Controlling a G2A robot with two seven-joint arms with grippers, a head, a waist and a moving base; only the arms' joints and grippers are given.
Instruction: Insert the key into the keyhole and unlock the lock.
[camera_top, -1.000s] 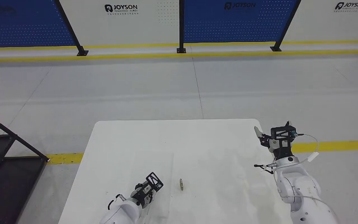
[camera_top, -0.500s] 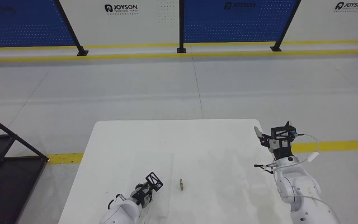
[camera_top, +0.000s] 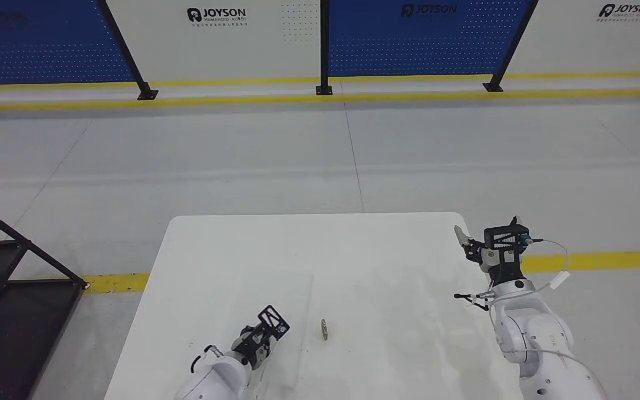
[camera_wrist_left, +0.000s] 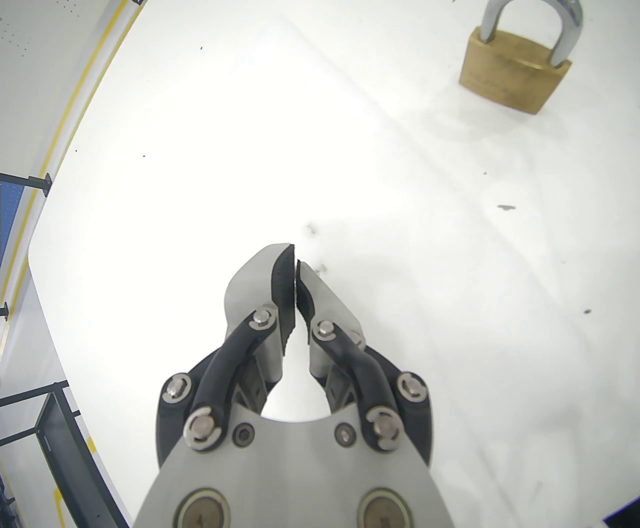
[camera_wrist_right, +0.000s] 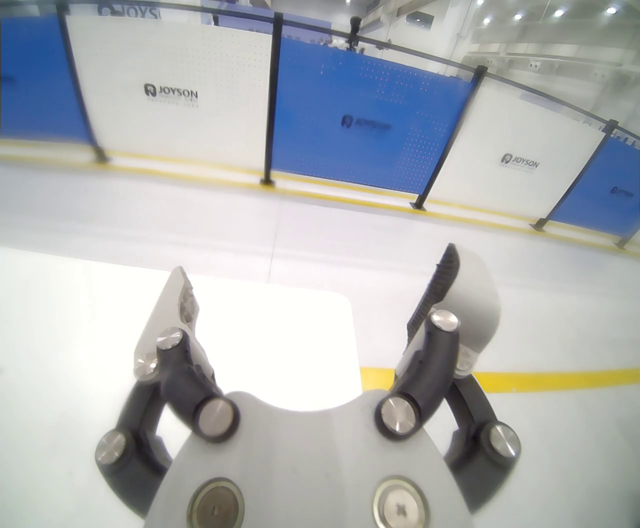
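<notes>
Slight shift — left end effector (camera_wrist_left: 295, 262), clenched on nothing, sits near the steel-shackled brass padlock (camera_wrist_left: 515, 70); right end effector (camera_wrist_right: 315, 270) released; insertion unstarted.

The left gripper (camera_wrist_left: 295, 265) has its two fingers pressed together at the tips. It points forward and down. The right gripper (camera_wrist_right: 315, 280) has its fingers spread wide. It points forward too. The two arms are well apart.
</notes>
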